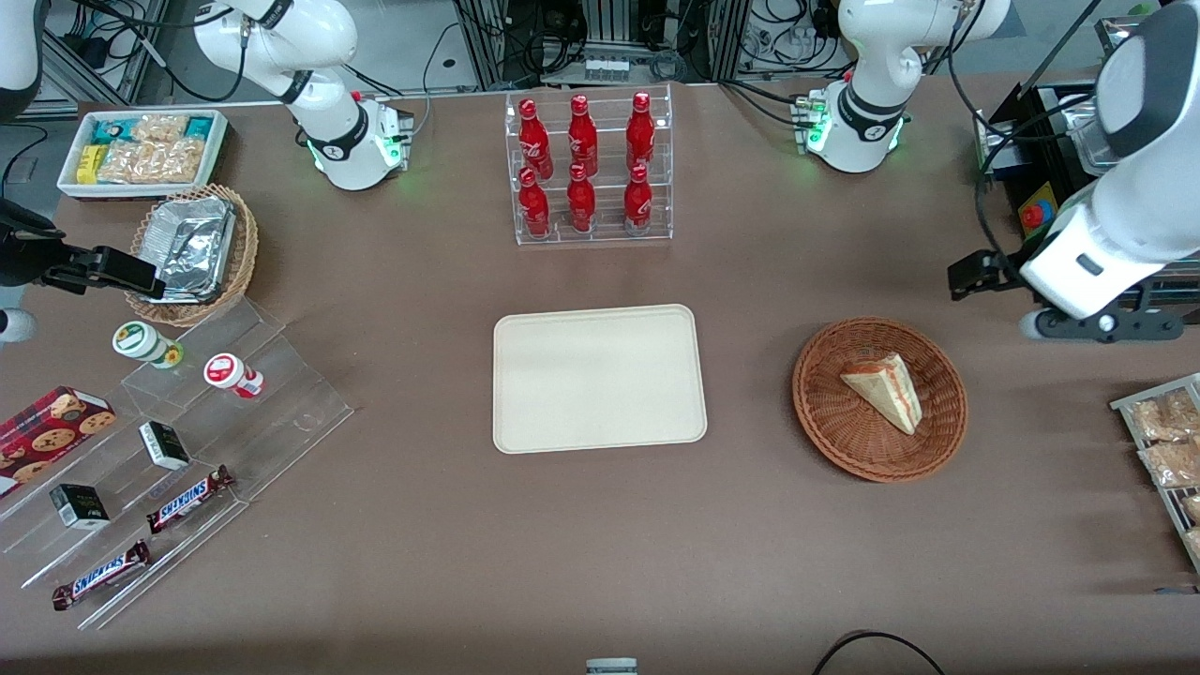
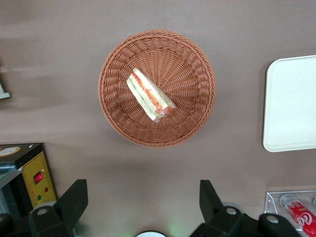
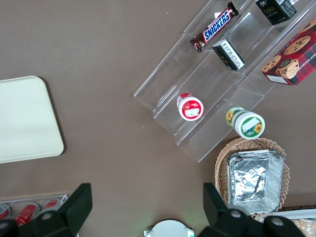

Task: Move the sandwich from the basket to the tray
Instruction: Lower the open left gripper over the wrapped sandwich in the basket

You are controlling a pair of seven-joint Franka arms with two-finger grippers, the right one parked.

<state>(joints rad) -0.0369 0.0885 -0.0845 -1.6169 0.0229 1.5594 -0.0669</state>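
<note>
Now sitting in the basket (image 1: 879, 398), well apart from the tray (image 1: 598, 378): sandwich (image 1: 885, 388), likely soft, light, easy to squash. Best pinched gently across the two flat bread sides. Hand (image 2: 143, 197) up high near the basket, fingers spread wide, holding nothing.

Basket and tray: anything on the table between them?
Nothing: the front view shows only bare table between basket and tray. The open gripper hangs above, clear of the basket.
</note>
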